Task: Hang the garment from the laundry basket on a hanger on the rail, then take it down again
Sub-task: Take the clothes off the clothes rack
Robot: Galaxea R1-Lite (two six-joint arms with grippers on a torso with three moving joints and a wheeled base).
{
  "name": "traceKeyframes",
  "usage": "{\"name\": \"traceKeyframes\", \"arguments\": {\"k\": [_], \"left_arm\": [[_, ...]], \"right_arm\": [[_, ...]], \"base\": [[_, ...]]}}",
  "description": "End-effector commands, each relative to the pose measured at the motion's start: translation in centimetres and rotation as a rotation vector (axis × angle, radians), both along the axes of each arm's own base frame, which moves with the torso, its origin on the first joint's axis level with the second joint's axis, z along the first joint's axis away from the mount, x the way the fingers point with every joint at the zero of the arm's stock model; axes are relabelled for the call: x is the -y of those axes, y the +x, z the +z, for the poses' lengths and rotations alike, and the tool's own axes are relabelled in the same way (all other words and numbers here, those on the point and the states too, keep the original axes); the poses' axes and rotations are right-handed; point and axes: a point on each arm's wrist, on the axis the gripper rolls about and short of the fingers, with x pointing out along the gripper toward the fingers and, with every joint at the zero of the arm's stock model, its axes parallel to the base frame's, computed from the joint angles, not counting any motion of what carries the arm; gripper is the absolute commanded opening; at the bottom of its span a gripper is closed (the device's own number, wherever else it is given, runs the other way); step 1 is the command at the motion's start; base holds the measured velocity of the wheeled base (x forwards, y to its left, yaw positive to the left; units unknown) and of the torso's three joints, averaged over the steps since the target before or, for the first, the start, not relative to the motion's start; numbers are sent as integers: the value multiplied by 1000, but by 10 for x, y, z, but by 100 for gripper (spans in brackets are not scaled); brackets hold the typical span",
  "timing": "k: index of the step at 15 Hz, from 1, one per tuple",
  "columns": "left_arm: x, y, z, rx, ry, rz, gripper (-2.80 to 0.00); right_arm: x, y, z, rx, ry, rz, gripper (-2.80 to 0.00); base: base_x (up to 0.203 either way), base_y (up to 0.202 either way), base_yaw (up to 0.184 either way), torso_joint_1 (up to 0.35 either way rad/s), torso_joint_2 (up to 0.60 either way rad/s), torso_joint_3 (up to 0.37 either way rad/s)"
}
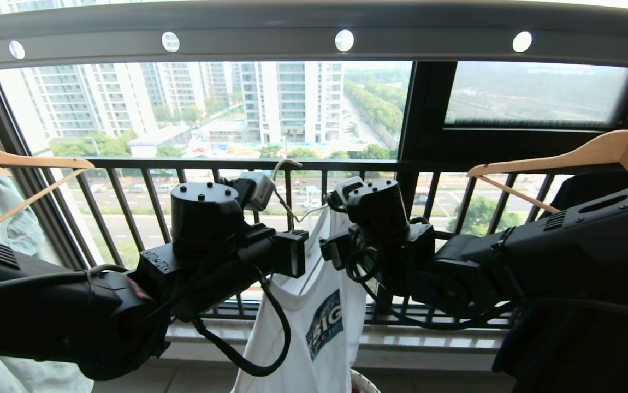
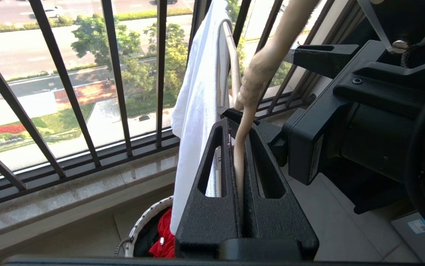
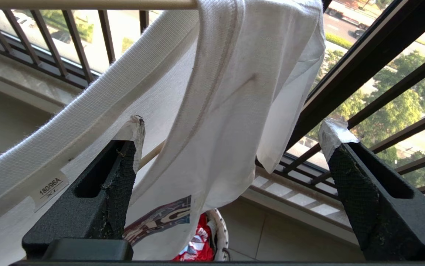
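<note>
Head view had both arms up in front of the black window railing [image 1: 144, 207], below the rail [image 1: 314, 27], with the garment [image 1: 314, 327] hanging between them. Left gripper [image 2: 240, 122] was pinched tight on the hanger [image 2: 239, 162]: left wrist view showed the cream wire clamped between both fingers [image 2: 212, 192], its twisted neck rising just past the fingertips. The hook stood free in the air under the rail, not on it. Right gripper [image 3: 231, 133] was spread wide, holding nothing: right wrist view showed its two taped fingertips [image 3: 135, 129] well apart, one right against the shirt's neckband, the other out toward the railing bars. The T-shirt was draped over the hanger, one shoulder on the wire, ribbed collar sagging across with the size tag showing, blue chest print facing the robot. Its lower part hung over the laundry basket [image 2: 142, 225], which sat on the floor by the sill with a red cloth [image 2: 162, 236] inside. Wooden hangers [image 1: 565, 158] hung at both sides of the head view, the right one carrying a black shirt [image 1: 592, 191], the left one a pale garment.
</note>
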Motion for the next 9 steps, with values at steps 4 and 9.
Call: {"name": "traceKeyframes", "arguments": {"k": [4, 9], "left_arm": [[0, -1, 3, 8, -9, -2, -280], [1, -4, 3, 9, -9, -9, -280]], "right_arm": [[5, 16, -1, 21, 1, -62, 0], [0, 33, -4, 148, 52, -118, 0]], "base": [[0, 0, 0, 0, 0, 0], [0, 0, 0, 0, 0, 0]]}}
